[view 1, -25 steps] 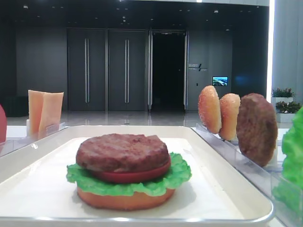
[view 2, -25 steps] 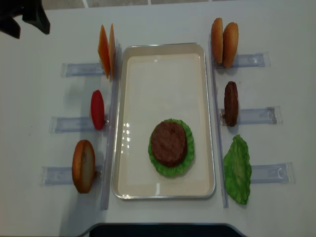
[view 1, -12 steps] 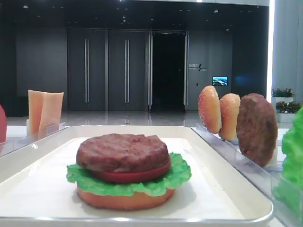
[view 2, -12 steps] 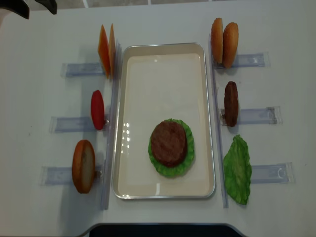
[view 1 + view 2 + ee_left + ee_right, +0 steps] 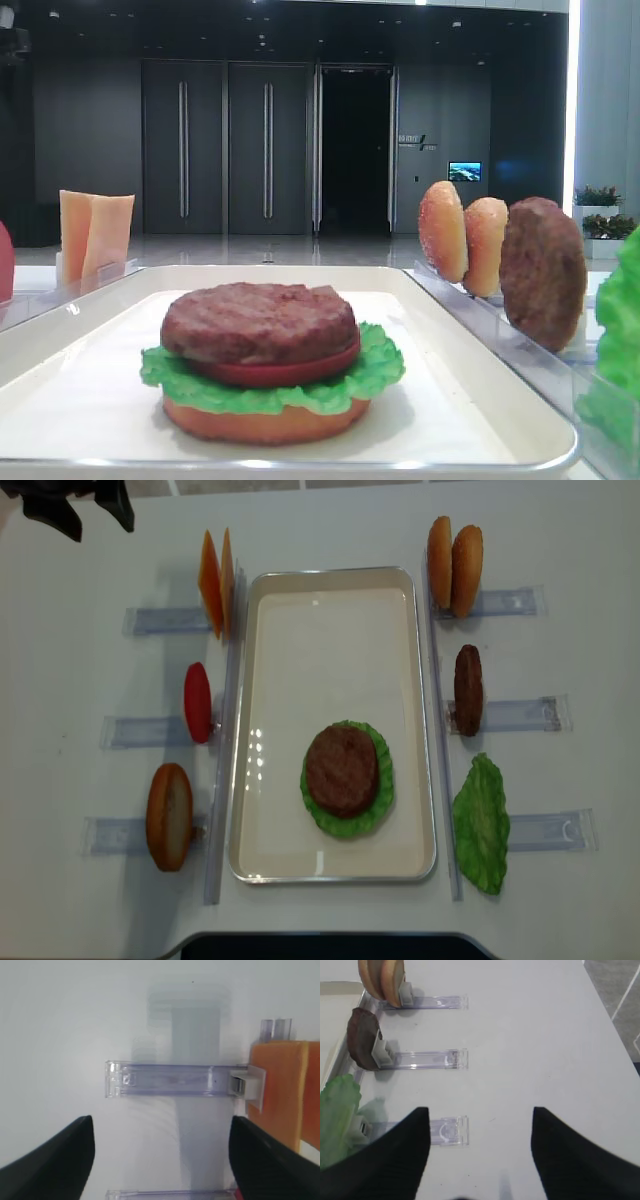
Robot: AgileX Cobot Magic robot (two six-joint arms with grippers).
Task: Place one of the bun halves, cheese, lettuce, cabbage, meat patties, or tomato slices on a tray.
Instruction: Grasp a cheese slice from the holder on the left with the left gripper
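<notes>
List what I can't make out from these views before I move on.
- Bottom bun and tomato slice: hidden under the patty and lettuce in the overhead view.
- Cheese: cut off by the left wrist view's right edge.
- Left hand: cropped by the overhead view's top edge.
- Right hand: seen only in its own wrist view.

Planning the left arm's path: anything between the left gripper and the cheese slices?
In the overhead view, only bare white table lies between the left gripper and the cheese.

No readable text; wall sign (image 5: 411, 141) too small.
</notes>
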